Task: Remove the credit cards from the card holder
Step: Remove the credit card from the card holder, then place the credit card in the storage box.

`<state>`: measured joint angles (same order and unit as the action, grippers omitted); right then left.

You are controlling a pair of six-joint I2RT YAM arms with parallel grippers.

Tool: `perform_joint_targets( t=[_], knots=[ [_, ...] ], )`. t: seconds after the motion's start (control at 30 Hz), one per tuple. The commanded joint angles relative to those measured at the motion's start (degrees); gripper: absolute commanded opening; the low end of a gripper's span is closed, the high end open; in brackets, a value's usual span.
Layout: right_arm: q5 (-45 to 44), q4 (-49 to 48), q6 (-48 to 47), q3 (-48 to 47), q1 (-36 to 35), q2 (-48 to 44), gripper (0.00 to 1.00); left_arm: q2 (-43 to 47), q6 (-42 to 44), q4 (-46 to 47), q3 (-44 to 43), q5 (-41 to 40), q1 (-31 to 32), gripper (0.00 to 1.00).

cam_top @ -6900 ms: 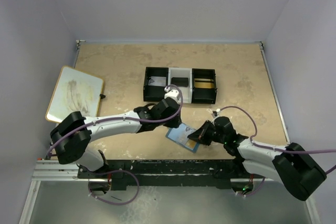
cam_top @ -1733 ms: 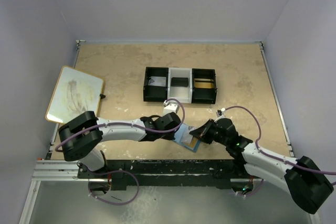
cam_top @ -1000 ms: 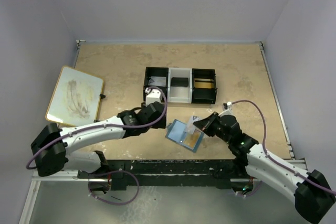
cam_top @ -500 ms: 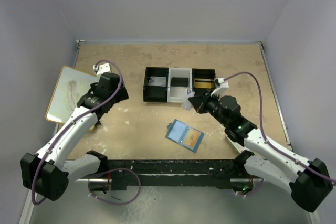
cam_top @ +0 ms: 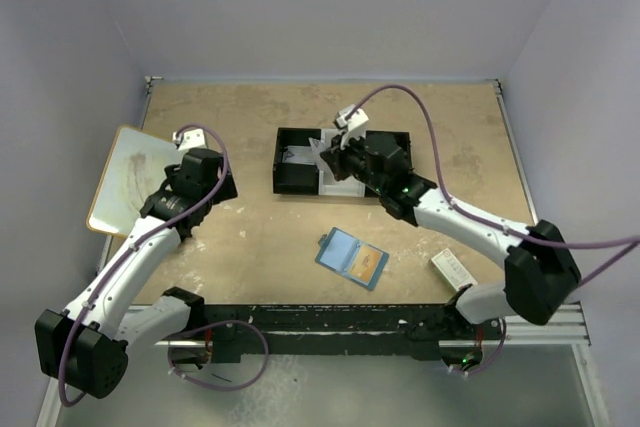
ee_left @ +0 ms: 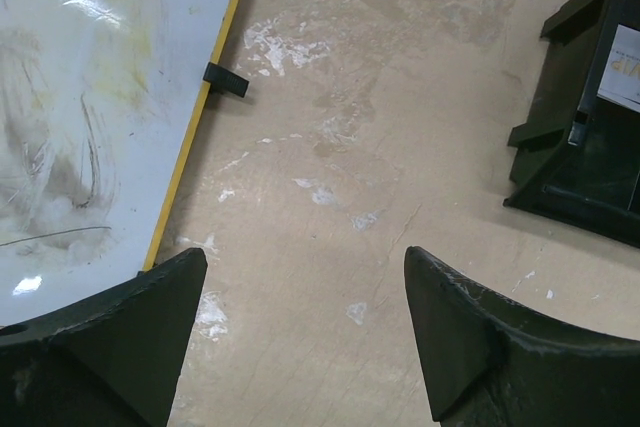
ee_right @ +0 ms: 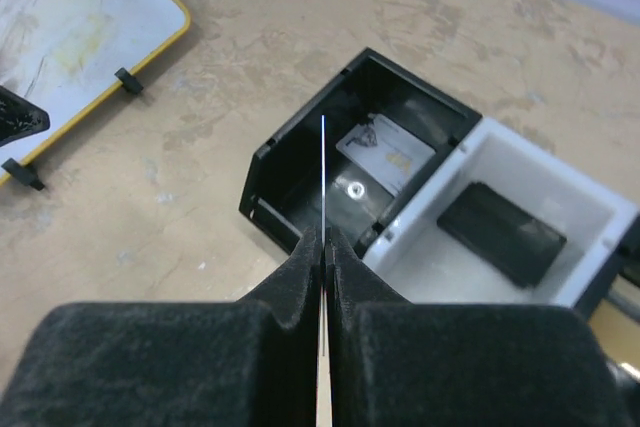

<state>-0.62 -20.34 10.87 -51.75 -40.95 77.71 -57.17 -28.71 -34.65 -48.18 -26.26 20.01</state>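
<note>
A robotics lab cell is suggested: a beige worktop (cam_top: 250,117) is boxed in by plain pale walls (cam_top: 320,7), and the cabled left arm (cam_top: 130,257) and right arm (cam_top: 470,222) are bolted to a metal rail (cam_top: 330,319)

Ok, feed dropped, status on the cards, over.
Left gripper open, empty, near whiteboard. Right gripper shut on thin card, edge-on above tray's black compartment. Card holder lies open, gold card showing. Nothing in the way.
</note>
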Motion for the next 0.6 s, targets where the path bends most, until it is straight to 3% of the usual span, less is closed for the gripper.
perform_joint_targets(
  t=[0.0,0.3,0.57],
  knots=[
    [-0.4,-1.8,-8.5,-9.4,-1.5,5.9,0.00,0.4,-0.2,1.3,-0.3,-4.4,-0.2,0.78],
    [-3.1,0.7,-12.8,-21.3,-1.8,20.3,0.00,1.8,-0.6,1.3,-0.3,-8.7,-0.4,0.78],
    [-2.9,9.8,-21.0,-34.1,-2.6,32.2,0.00,3.7,-0.8,1.5,0.0,-9.8,-0.4,0.79]
  ],
)
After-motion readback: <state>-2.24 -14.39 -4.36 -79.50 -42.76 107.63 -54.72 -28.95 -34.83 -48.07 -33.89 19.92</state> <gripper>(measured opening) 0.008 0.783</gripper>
